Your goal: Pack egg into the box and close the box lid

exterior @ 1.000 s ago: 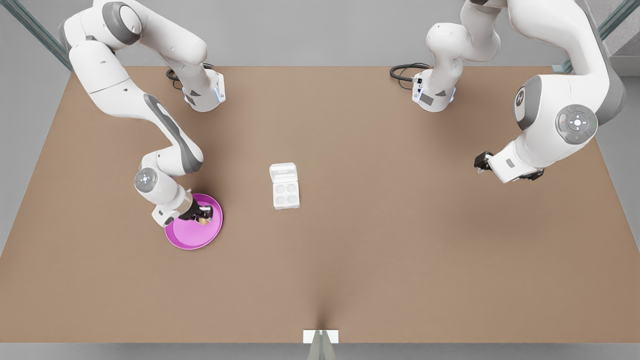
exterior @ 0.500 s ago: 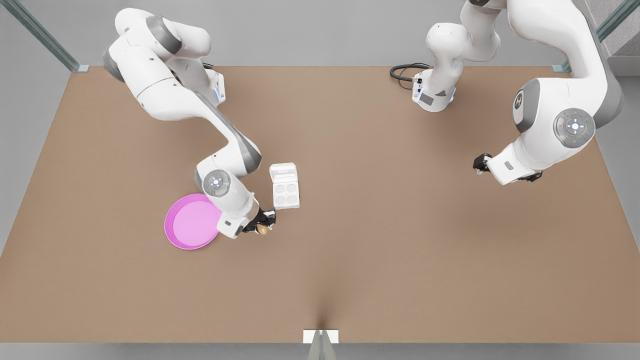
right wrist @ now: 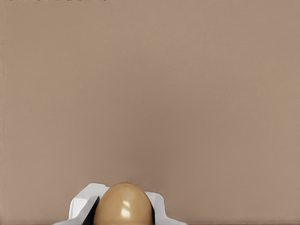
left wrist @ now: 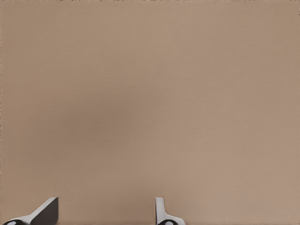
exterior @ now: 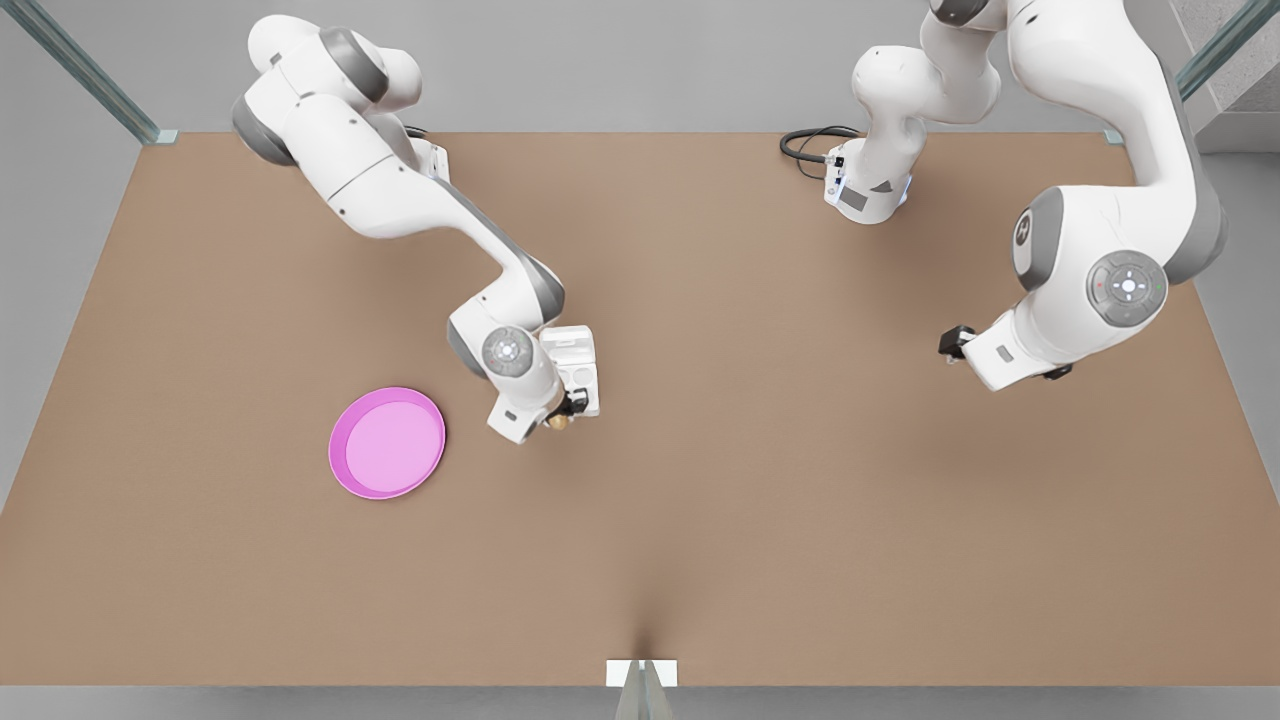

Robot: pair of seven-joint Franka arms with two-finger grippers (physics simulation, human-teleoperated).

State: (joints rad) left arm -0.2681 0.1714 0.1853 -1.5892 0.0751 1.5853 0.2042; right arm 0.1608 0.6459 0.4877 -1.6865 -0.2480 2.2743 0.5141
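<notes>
A plain brown table point(exterior: 760, 500) with grey floor around it carried the whole scene, and no writing could be read anywhere on it. The egg point(exterior: 558, 422), tan-brown (tiny next to the plate), was clamped between the fingers of the right gripper point(exterior: 563, 414), held at the near edge of the box point(exterior: 581, 385) on the side toward the front view's left; in the right wrist view the egg point(right wrist: 123, 205) sat between the white fingertips point(right wrist: 80, 206) over bare table. The box lid point(exterior: 569, 340) stood open, partly hidden by the arm's wrist. The pink plate point(exterior: 387, 443) lay well apart toward the front view's left. The left gripper point(exterior: 953, 343) waited far off on the front view's right, its fingers point(left wrist: 47, 211) spread apart over bare table.
</notes>
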